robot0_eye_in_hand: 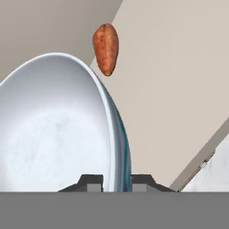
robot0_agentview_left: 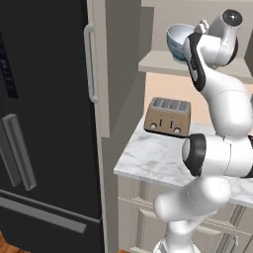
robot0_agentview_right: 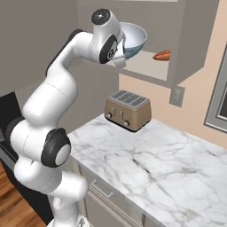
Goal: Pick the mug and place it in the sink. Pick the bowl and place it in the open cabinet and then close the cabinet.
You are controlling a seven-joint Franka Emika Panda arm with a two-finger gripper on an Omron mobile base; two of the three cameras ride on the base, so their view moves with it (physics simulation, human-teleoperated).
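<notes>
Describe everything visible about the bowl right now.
The bowl is round, with a smooth white inside, a thin pale rim and a light-blue patterned outside; it looks glazed, like ceramic. It is empty and tilted on its side rather than sitting flat. The gripper is shut on its rim, one finger inside and one outside, holding it up at the open cabinet, over the light shelf. An orange-brown sweet potato lies on that shelf beyond it, apart from the bowl.

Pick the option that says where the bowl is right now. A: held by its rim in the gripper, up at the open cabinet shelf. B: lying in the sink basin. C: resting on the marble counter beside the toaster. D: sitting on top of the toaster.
A: the gripper pinches the rim of the bowl, tilted up at the cabinet shelf, above the toaster.
</notes>
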